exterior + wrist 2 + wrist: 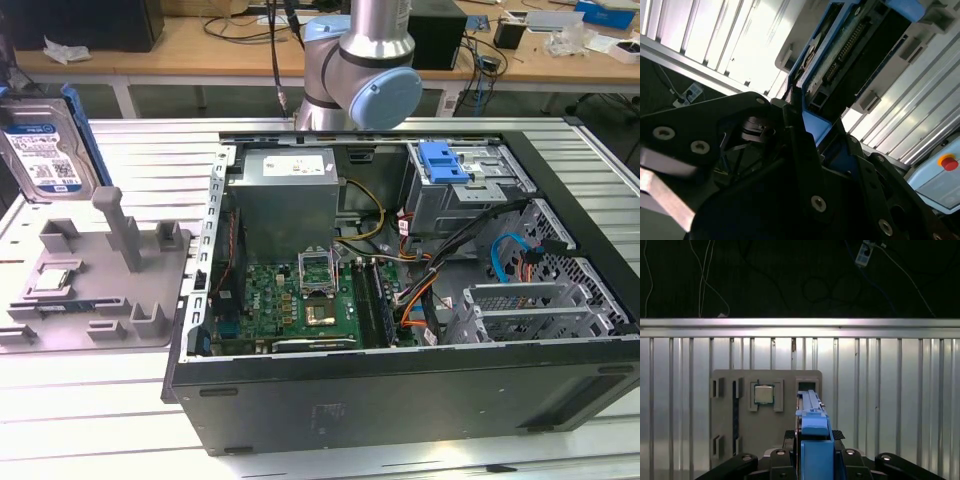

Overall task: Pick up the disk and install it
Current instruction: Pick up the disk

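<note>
Gripper (814, 439) clamped on disk (45, 150) by its blue frame (815, 422), held upright; prob rigid, heavyish, shock-sensitive, so grip frame edges, not PCB (850, 47).

You will find no print here that can be made out. The disk (45, 150) faces the exterior view with its white-and-blue printed label (42, 160), but the lines on it are too small to read. The same goes for the white sticker (290, 163) on the power supply (285, 205) and the chip (764, 394) on the grey tray (765, 435).
</note>
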Available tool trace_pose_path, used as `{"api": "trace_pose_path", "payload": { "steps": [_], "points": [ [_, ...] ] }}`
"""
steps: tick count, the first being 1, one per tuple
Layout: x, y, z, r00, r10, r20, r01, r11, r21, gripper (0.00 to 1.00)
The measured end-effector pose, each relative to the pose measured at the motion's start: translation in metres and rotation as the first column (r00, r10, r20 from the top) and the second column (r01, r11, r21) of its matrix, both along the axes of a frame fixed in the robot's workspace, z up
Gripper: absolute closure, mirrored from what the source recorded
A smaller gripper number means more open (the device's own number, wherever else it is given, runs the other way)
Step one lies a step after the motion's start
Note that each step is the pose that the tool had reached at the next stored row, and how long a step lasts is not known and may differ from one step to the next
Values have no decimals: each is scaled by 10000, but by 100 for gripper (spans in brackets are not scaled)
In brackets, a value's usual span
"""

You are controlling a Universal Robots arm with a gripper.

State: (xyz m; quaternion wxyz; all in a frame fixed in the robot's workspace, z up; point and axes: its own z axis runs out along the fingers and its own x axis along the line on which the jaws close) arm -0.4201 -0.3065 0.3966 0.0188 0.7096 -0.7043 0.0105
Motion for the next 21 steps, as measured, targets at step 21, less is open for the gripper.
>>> {"api": "trace_pose_path", "payload": {
  "steps": [21],
  "points": [
    [0, 0, 602, 10000, 0, -1, 0, 10000, 0, 63]
  ]
}}
